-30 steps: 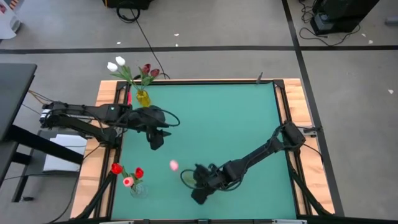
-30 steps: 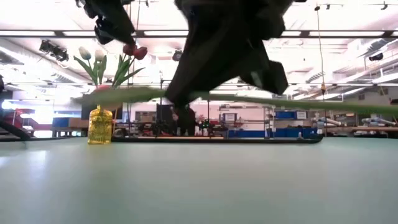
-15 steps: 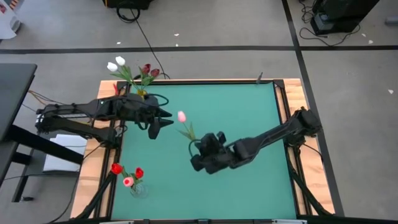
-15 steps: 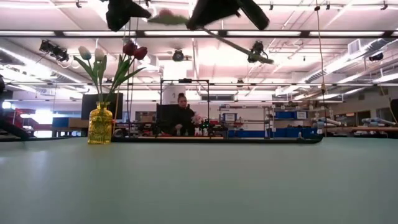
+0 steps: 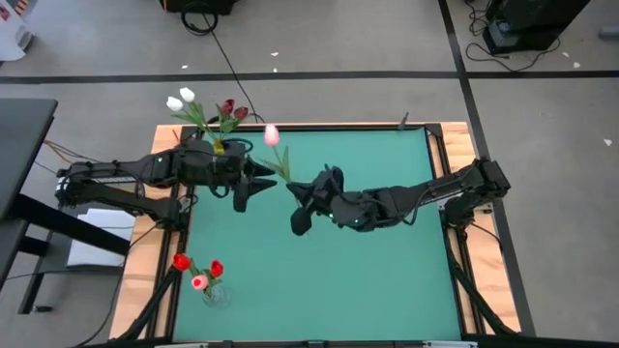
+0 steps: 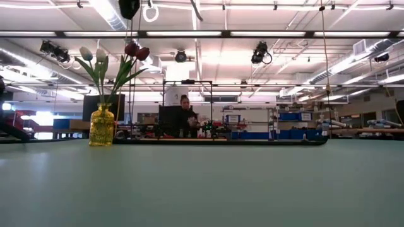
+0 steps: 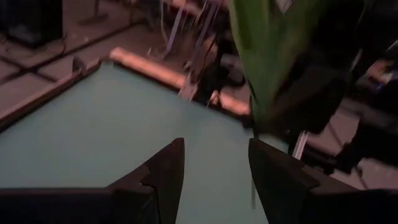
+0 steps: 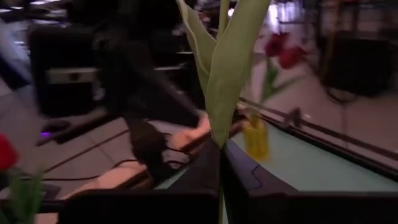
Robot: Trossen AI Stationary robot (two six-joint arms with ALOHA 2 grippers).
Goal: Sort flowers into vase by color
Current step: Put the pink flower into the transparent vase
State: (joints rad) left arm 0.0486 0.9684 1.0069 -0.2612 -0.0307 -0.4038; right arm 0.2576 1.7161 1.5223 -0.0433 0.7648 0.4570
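Right jaws (image 5: 300, 205) clamping pink tulip (image 5: 272, 135), left jaws (image 5: 253, 184) parted

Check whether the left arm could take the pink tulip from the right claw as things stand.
Probably yes. The left claw is open and sits just beside the pink tulip, whose stem the right claw grips. Nothing stands between them above the green table.

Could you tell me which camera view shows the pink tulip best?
The high view: the pink tulip shows bud, stem and leaves, held by the right gripper near the left gripper. The wrist views show only its green leaves. The low view misses it.
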